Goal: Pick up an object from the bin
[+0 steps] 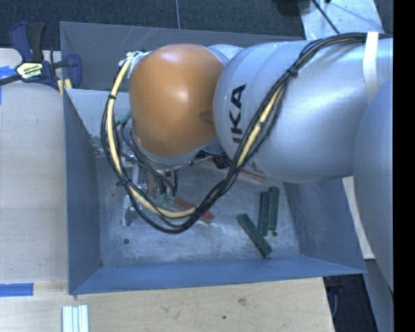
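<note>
Dark floor (214, 5), soft even light

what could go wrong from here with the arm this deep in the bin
1. The gripper sits low near the bin's left wall; a sideways move could scrape it.
2. The cable loop hangs close to the floor by a small red piece and might drag it.
3. The green bars lie far to the right, so a grab here would likely miss them.

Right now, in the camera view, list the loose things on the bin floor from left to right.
small red piece → tilted dark green stick → upright dark green sticks
</note>
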